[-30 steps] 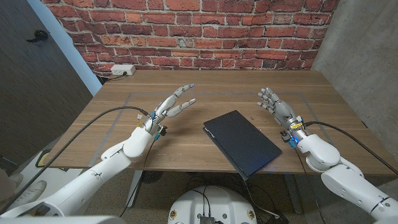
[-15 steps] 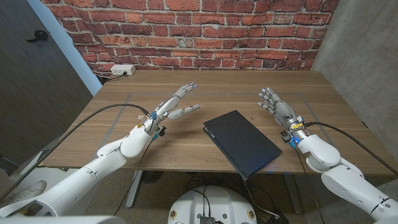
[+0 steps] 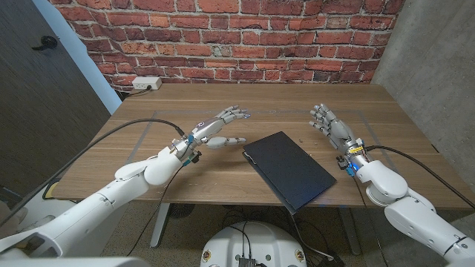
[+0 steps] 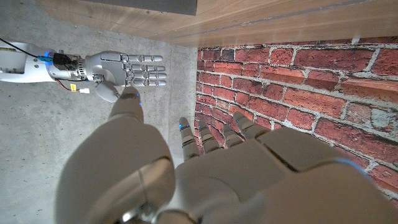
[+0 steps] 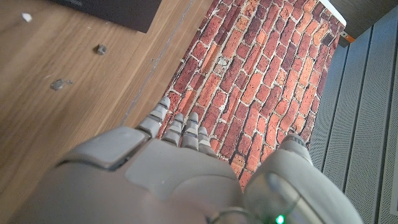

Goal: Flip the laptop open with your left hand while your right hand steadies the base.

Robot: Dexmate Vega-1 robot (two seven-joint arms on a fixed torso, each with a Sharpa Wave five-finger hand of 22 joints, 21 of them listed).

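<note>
The left hand (image 3: 220, 126) is seen raised over the table (image 3: 185, 174), just to the left of the laptop (image 3: 289, 169), fingers spread apart and nothing held in it. The thumb is pointed toward the laptop's far left corner, but no contact can be made out; a gap seems to be left between them. The right hand (image 3: 329, 123) is held up on the other side, beyond the laptop's far right edge, fingers loosely apart with the tips curled a bit, also empty and not touching anything.

The laptop itself is found lying closed and flat, turned at an angle, near the front edge of the table between the two arms, one corner poking slightly past the edge.

So basically nothing of the task is done yet, judging by this: the lid is still shut, the base isn't steadied, and neither hand has been placed on it. Both the bracing and the lifting are left.

What can't be worked out: which edge is the hinge and which is the opening lip. In the wrist views only a dark sliver of the laptop is caught, so the exact clearance under the left hand can't be told.
</note>
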